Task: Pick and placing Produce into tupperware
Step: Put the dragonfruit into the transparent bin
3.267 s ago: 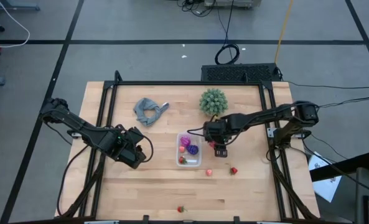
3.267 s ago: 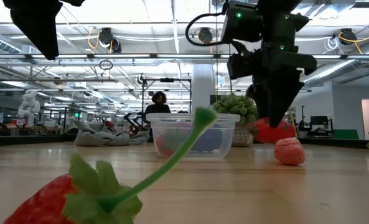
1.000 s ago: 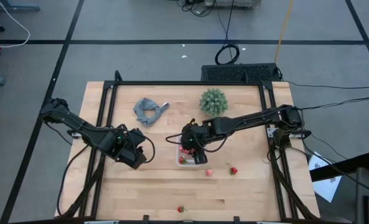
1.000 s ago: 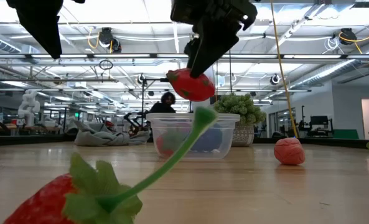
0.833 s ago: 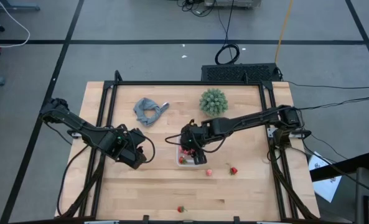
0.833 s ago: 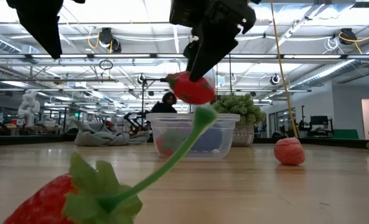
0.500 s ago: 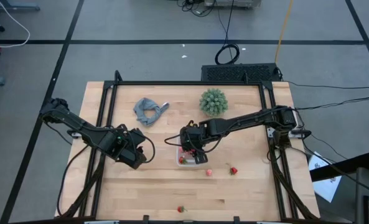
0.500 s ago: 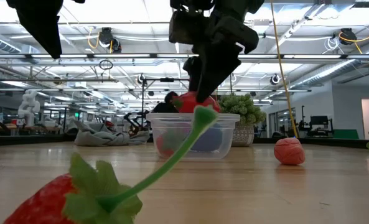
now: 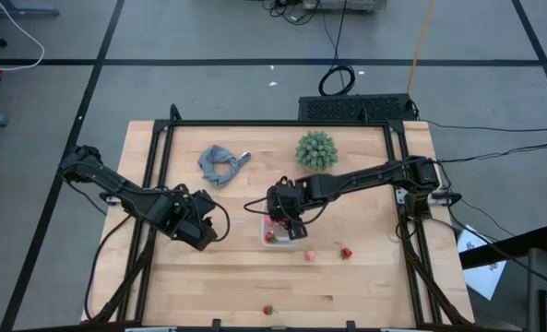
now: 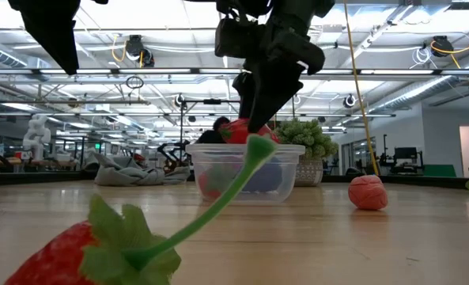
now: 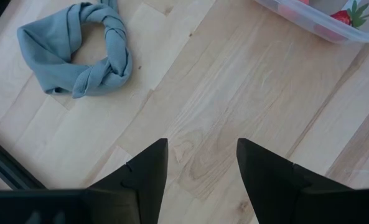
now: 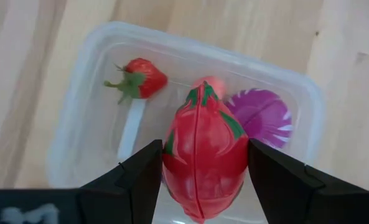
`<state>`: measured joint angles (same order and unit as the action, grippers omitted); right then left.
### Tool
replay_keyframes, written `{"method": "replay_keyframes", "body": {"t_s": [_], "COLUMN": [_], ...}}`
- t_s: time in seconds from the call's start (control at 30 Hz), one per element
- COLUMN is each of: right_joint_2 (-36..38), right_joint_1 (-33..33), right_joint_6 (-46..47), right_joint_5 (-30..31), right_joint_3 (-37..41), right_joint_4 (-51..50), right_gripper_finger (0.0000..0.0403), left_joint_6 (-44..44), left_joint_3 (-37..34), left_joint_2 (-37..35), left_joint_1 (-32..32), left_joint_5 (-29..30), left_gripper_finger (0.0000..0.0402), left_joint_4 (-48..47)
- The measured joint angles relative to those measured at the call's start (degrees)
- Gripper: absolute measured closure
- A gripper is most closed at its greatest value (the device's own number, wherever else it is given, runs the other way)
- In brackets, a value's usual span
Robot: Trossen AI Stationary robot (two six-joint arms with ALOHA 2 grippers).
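Observation:
The clear tupperware (image 12: pixel 78 118) stands mid-table (image 9: pixel 293 242). In it lie a strawberry (image 12: pixel 142 79), a magenta piece (image 12: pixel 263 115) and a small pink piece (image 12: pixel 210 83). My right gripper (image 12: pixel 204 149) hangs over it, shut on a red fruit with green flecks (image 12: pixel 203 168), which shows at the rim (image 10: pixel 242 131) in the low view. My left gripper (image 11: pixel 201 168) waits open over bare wood to the left (image 9: pixel 204 231). My right gripper pinches the red fruit between its two fingers, one on each of its broad sides (image 12: pixel 172 163). The fingers slant down from above, from the table's right. The fruit hangs clear over the tupperware's opening, its lower end at about rim height (image 10: pixel 236 139).
Loose produce lies near the tupperware: a pink piece (image 9: pixel 309 255), a strawberry (image 9: pixel 346 252) and another strawberry (image 9: pixel 267 310) by the near edge. A grey cloth (image 9: pixel 222 163) and a green plant (image 9: pixel 316 149) sit at the far side.
My right gripper has sunk with the red fruit toward the tupperware. The fruit stood well above the rim before and is now down at rim height, still held.

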<state>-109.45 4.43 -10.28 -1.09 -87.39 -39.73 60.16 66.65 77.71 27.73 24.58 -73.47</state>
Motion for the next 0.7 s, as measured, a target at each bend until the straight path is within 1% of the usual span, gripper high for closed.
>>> {"method": "replay_keyframes", "body": {"t_s": [0.7], "right_joint_2": [0.00], "right_joint_1": [-0.68], "right_joint_6": [-0.07], "right_joint_5": [-0.04], "right_joint_3": [0.00], "right_joint_4": [0.04], "right_gripper_finger": [0.0190], "left_joint_6": [0.02], "left_joint_3": [0.00], "left_joint_2": [0.00], "left_joint_1": [0.00], "left_joint_5": [0.00], "left_gripper_finger": [0.0204], "left_joint_4": [0.00]}}
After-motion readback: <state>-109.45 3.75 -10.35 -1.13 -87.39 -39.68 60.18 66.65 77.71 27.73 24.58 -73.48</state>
